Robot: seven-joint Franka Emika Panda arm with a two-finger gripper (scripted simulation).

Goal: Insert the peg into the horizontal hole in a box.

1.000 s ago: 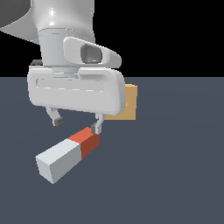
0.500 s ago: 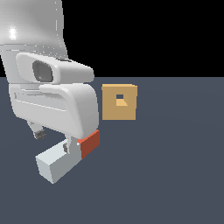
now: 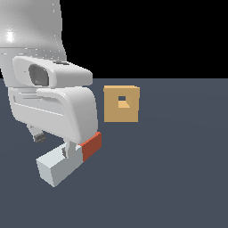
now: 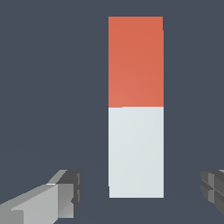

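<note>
With its fingers [image 4: 59, 197] spread wide, the gripper [image 4: 135, 192] straddles the peg [image 4: 136, 107] without contact. Beyond the gripper stands the box [image 3: 121, 103], its hole [image 3: 123, 102] unobstructed.

The white Panda arm stood tall at about ten o'clock in the exterior view, its wrist pointing straight down and the broad hand housing turned nearly side-on to the camera. The gripper [image 3: 53, 144] hung low beneath it, close to the floor. In the wrist view its jaws were spread wide: one finger [image 4: 52, 197] sat at about seven o'clock, the other at four o'clock near the edge, with the peg's white end between them and nothing touching either pad.
</note>
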